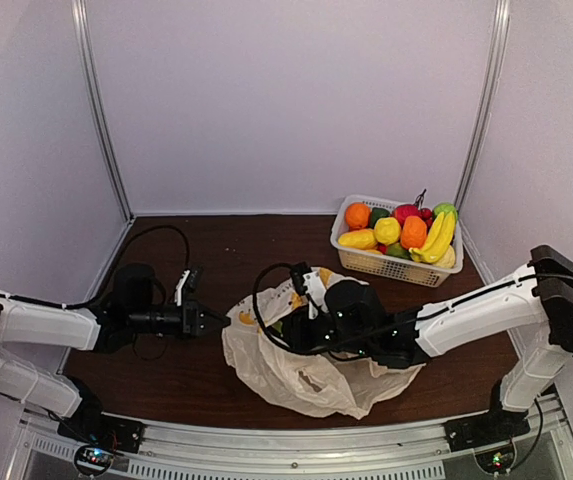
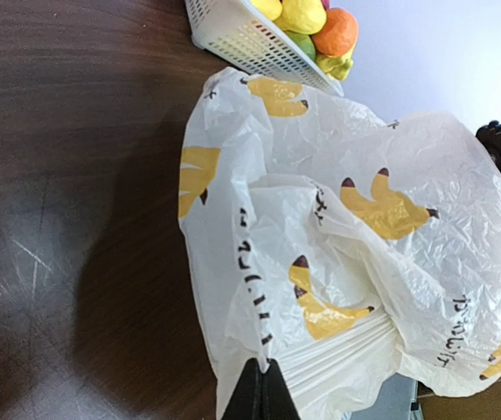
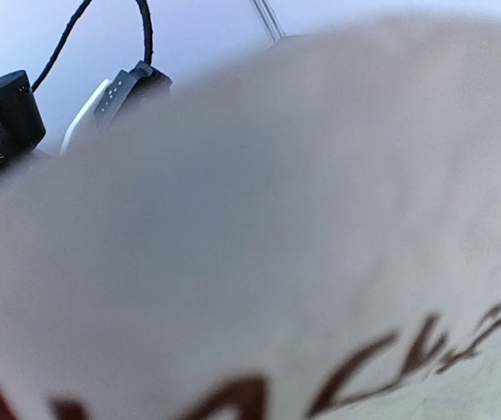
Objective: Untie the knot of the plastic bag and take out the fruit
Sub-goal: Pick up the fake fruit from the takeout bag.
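The plastic bag (image 1: pixel 306 375) lies crumpled on the dark table between my arms, cream with yellow banana prints (image 2: pixel 381 210). My left gripper (image 1: pixel 221 321) is shut on a thin fold of the bag's left edge (image 2: pixel 264 366) and pulls it taut. My right gripper (image 1: pixel 304 326) reaches from the right into the top of the bag, and plastic hides its fingers. The right wrist view is filled by blurred bag plastic (image 3: pixel 276 245). The knot shows in no view. Fruit (image 1: pixel 411 232) is piled in the basket; I cannot make out any inside the bag.
A white lattice basket (image 1: pixel 381 265) stands at the back right, just beyond the bag, also showing as a basket corner (image 2: pixel 233 35) in the left wrist view. Black cables loop over the table behind both wrists. A metal rail runs along the near edge.
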`<state>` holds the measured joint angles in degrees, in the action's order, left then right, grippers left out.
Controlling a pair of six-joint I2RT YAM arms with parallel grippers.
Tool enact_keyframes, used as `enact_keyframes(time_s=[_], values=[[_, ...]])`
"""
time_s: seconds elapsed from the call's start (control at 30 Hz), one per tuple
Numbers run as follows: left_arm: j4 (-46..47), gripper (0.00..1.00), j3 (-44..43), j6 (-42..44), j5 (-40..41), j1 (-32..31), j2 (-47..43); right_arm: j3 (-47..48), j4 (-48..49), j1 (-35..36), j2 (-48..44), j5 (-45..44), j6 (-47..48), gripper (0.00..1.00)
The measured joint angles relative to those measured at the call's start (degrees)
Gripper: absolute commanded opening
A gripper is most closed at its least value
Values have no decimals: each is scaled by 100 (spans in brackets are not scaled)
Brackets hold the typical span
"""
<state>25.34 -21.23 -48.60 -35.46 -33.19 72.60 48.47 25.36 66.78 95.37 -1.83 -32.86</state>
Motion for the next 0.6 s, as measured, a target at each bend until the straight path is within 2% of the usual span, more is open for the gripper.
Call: enact_keyframes(time_s=[0.2,0.23,0.27,0.3,0.33,0.4,0.47,0.6], values=[[-186,0,-197,221,-262,96,0,-151,-39,2,-208,-219,31,31],[-234,3,-197,249,-295,103,0,-175,-33,2,-208,-219,15,31],[-284,15,-197,289,-334,103,0,-208,-7,7,-208,-216,-4,32],[-302,36,-192,337,-380,103,2,-260,24,13,-208,-210,-31,31],[-350,53,-177,413,-275,157,-7,-323,22,15,-223,-195,-42,32],[-417,77,-72,470,-83,520,-4,-520,24,24,-256,-133,-114,32],[-479,89,42,509,26,695,-20,-651,74,28,-223,-44,-214,32],[-721,97,168,619,79,415,-133,-695,466,33,-17,197,-472,32]])
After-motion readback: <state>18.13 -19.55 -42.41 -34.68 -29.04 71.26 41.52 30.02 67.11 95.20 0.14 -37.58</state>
